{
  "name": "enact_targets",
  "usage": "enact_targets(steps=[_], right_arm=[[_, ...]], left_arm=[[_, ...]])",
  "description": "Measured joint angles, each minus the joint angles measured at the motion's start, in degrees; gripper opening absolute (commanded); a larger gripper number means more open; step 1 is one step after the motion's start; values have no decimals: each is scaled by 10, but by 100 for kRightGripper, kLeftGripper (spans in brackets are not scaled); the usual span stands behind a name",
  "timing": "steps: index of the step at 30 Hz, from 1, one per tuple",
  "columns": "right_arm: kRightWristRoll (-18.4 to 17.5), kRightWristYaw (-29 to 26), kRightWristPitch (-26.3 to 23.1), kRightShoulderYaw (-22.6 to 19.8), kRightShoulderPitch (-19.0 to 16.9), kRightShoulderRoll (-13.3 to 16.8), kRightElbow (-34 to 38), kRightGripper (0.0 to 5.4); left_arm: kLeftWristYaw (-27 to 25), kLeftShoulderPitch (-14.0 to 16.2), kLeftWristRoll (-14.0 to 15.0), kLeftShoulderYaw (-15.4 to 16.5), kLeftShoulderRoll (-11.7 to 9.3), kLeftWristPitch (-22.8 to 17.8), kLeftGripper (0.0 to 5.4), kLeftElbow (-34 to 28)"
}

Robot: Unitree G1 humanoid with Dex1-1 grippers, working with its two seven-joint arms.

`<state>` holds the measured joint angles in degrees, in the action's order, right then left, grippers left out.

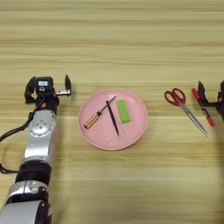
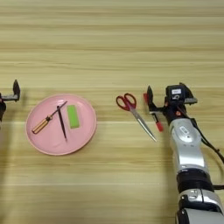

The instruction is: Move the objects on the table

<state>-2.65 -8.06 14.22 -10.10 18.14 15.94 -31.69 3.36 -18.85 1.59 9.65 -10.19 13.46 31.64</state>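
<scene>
Red-capped and slim, the marker pen (image 2: pixel 154 113) lies on the light-wood tabletop (image 2: pixel 109 43) at the right of the scene, directly at the right gripper (image 2: pixel 169 97) — one black finger (image 2: pixel 149 97) stands just beside or over its far, capped end, though whether it touches the pen cannot be told. That gripper's fingers are spread wide with nothing pinched between them. The pen's long axis runs from far-left to near-right, with red showing at both ends, roughly parallel to the blades of the red-handled scissors (image 2: pixel 133 110) lying just to its left. The right arm is clearly the nearer one; a grasp would probably need the jaws centred across the pen's shaft rather than at its end. Well apart on the left, the left gripper (image 1: pixel 48 87) hovers with its fingers likewise spread and empty, just left of the round pink plate (image 1: pixel 94 131). On the plate lie an orange-handled screwdriver (image 1: pixel 97 116), a black pen (image 1: pixel 113 118) and a green block (image 1: pixel 123 111) — the two tools crossing near their far ends.
</scene>
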Motion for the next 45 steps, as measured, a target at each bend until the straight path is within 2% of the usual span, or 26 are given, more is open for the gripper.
enact_targets(steps=[12, 19, 22, 29, 45], right_arm=[[-9, -18, 10, 0, -2, 0, 1, 540], [-10, -26, 14, 0, -23, 2, 7, 540], [-3, -27, -1, 5, -35, 15, 33, 540], [9, -50, -43, 27, -52, 21, 45, 540], [14, -59, -86, 33, -52, 28, 25, 540]], left_arm=[[3, 0, 0, 1, 0, 3, 538, 5], [3, 0, 0, 5, 0, 7, 538, 6], [3, 0, 0, 8, 0, 7, 538, 6], [3, 0, 0, 9, 0, 7, 538, 6], [3, 0, 0, 9, 0, 7, 538, 6]])
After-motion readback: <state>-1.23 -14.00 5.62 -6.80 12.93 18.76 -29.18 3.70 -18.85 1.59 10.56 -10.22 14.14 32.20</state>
